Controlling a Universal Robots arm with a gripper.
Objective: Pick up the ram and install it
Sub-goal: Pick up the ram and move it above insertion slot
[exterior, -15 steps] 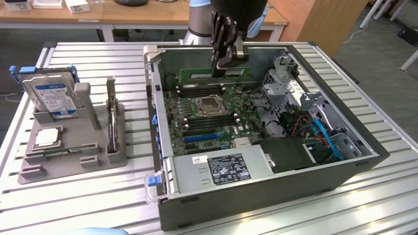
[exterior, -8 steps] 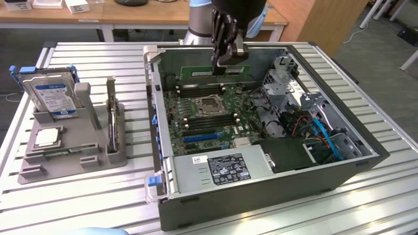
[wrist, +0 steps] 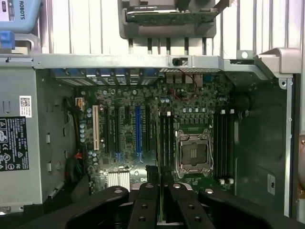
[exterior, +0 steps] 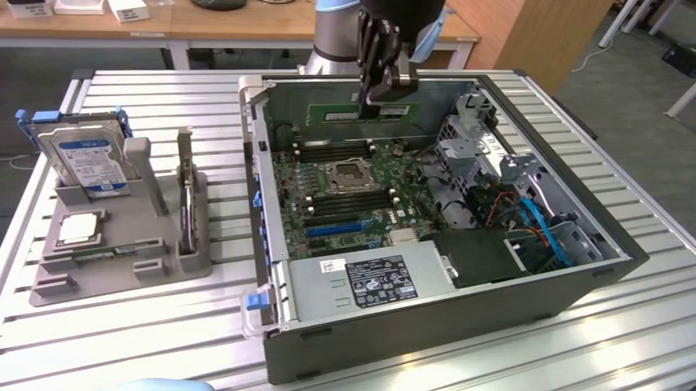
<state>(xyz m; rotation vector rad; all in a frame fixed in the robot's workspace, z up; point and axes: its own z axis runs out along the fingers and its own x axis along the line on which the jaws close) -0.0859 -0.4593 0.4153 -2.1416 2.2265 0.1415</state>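
The ram (exterior: 354,112), a long green stick, hangs level inside the open computer case (exterior: 435,326), above the back of the motherboard (exterior: 370,220). My gripper (exterior: 389,96) is shut near its middle as the exterior view shows it. In the wrist view the black fingers (wrist: 145,205) pinch the ram (wrist: 160,191), seen edge-on. Beneath it lie the dark memory slots (wrist: 167,138) beside the empty processor socket (wrist: 193,152). More slots (wrist: 224,143) run along the socket's other side.
A grey holder (exterior: 120,244) at the exterior view's left carries a blue-labelled hard drive (exterior: 90,163) and a square silver processor chip (exterior: 78,230). The case holds a power supply (exterior: 370,281), a drive cage (exterior: 478,147) and blue cables (exterior: 544,232). All rests on a slatted metal table (exterior: 609,342).
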